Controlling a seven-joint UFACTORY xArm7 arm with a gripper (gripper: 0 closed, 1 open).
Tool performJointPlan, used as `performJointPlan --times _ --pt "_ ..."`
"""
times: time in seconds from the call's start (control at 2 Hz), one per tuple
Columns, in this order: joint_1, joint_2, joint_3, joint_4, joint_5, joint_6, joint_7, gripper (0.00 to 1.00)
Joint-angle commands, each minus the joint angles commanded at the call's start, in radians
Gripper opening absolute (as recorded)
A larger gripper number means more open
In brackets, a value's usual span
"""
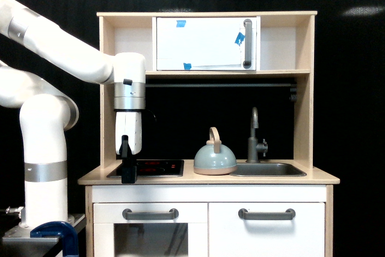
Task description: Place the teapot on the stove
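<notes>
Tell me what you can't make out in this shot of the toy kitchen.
All in the exterior view:
- Gripper: dark against a dark backdrop, seen edge-on; open or shut cannot be told.
- Stove: seen at a grazing angle, its near-left part hidden by the gripper; burner layout unclear.
- Teapot: spout not visible.
- Sink: inside hidden by its rim.
- Lower cabinets: cut off by the bottom edge.

A grey faucet is seen upright behind a grey sink basin, which is set into a light wood counter. Above, a white cabinet door with a grey vertical handle is marked by blue tape pieces. Below the counter, two grey drawer handles are mounted on white fronts.
</notes>
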Motion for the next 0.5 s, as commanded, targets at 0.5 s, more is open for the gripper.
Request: performJointPlan --times 0.5 --pt "0.006 -0.014 -0.007 -0.001 -0.006 -0.004 -0.021 1.00"
